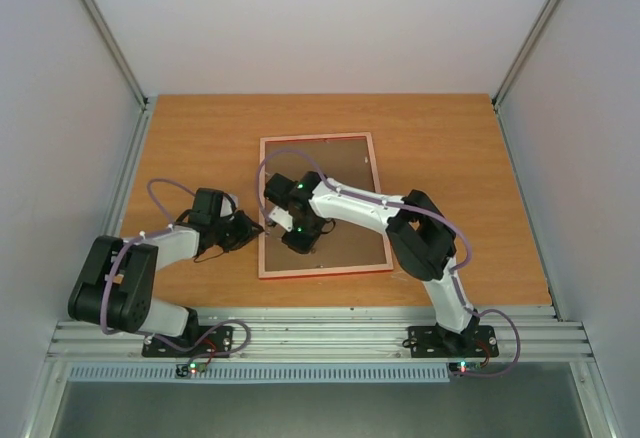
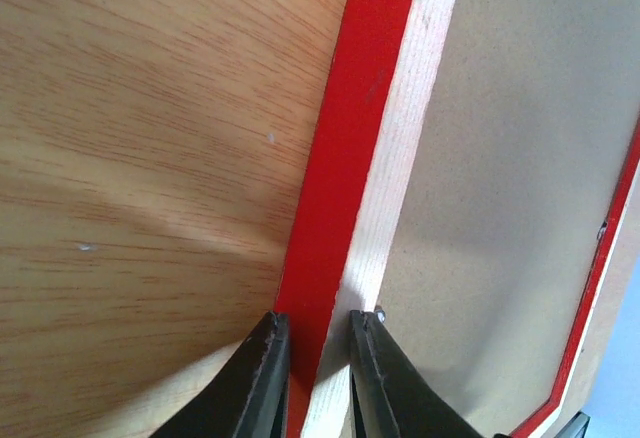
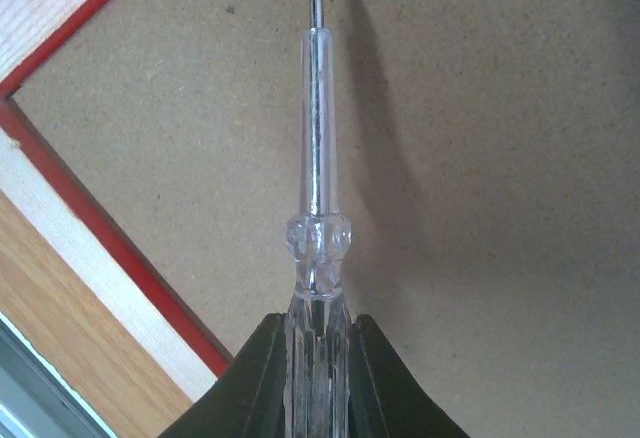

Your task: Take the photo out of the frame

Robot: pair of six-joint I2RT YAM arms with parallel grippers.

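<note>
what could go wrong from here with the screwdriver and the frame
1. The right gripper holds the clear screwdriver by its handle end only. If the tip is pressed into the backing board, the tool might twist in the grip or gouge the board.
2. The left gripper pinches only the thin rail of the frame at one spot, so levering may make the frame pivot or slide on the table.
</note>
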